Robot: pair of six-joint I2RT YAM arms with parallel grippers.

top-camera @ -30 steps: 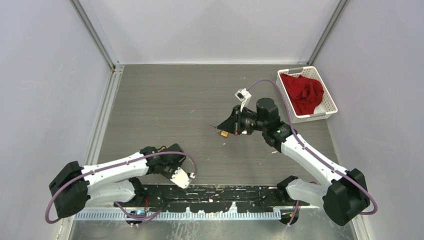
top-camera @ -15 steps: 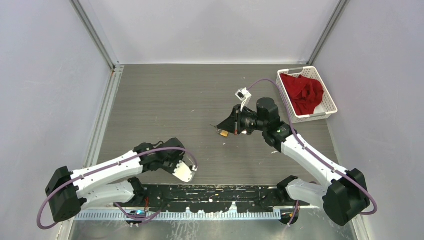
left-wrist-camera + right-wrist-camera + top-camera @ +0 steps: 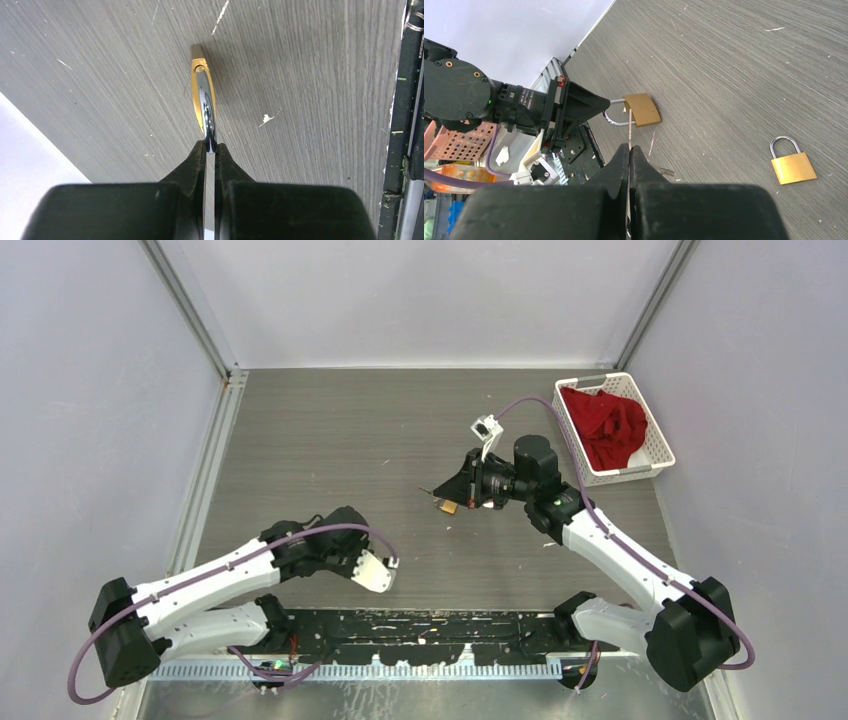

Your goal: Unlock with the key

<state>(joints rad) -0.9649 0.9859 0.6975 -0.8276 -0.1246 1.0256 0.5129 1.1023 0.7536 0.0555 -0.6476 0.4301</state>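
My left gripper (image 3: 210, 145) is shut on the steel shackle of a brass padlock (image 3: 202, 90), seen edge-on a little above the table. The right wrist view shows that left gripper (image 3: 601, 107) holding the padlock (image 3: 642, 109) out sideways. My right gripper (image 3: 629, 148) is shut on a thin key (image 3: 629, 127), seen edge-on, its tip a short way from the held padlock. In the top view the right gripper (image 3: 438, 492) is mid-table, and the left fingers are hidden under the left wrist (image 3: 340, 545).
A second brass padlock (image 3: 793, 166) lies flat on the table, under the right gripper in the top view (image 3: 450, 507). A small metal piece (image 3: 665, 172) lies near it. A white basket (image 3: 660, 455) with red cloth (image 3: 610, 425) stands at the right. The black rail (image 3: 440, 630) runs along the near edge.
My left arm has moved away from the near rail, up and to the right, with the padlock held. The right arm has not moved.
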